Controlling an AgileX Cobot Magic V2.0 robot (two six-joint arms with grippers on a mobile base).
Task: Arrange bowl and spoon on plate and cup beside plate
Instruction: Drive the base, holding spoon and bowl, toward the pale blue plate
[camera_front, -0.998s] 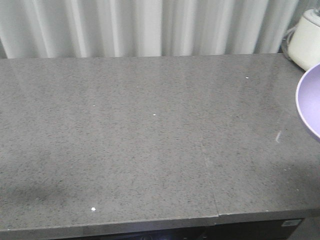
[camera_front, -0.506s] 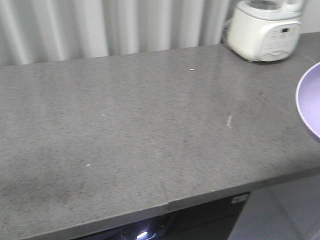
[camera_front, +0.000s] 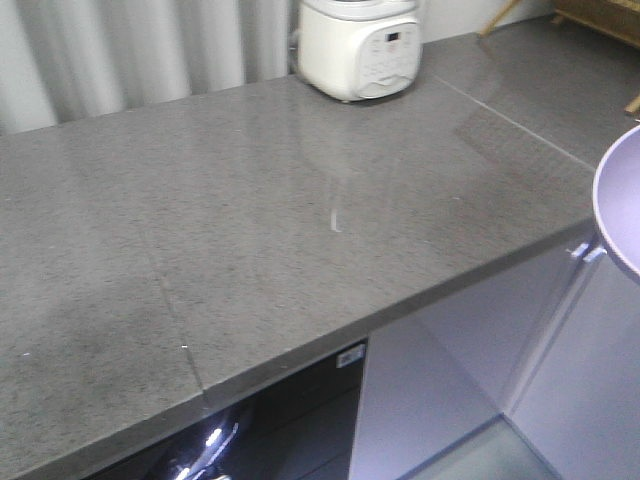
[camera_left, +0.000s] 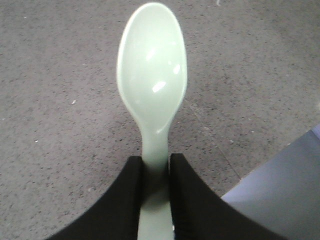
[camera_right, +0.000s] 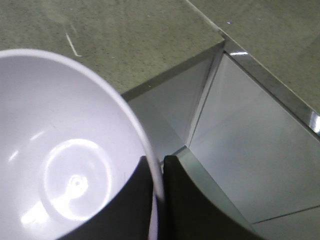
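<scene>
My left gripper (camera_left: 156, 167) is clamped on the spoon (camera_left: 152, 85) handle, over the grey worktop (camera_left: 60, 100). My right gripper (camera_right: 159, 165) pinches the bowl (camera_right: 65, 165) rim, held near the worktop edge.

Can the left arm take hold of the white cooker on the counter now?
Probably not: the left gripper is shut on the spoon, so it has no free grasp for the cooker.
</scene>
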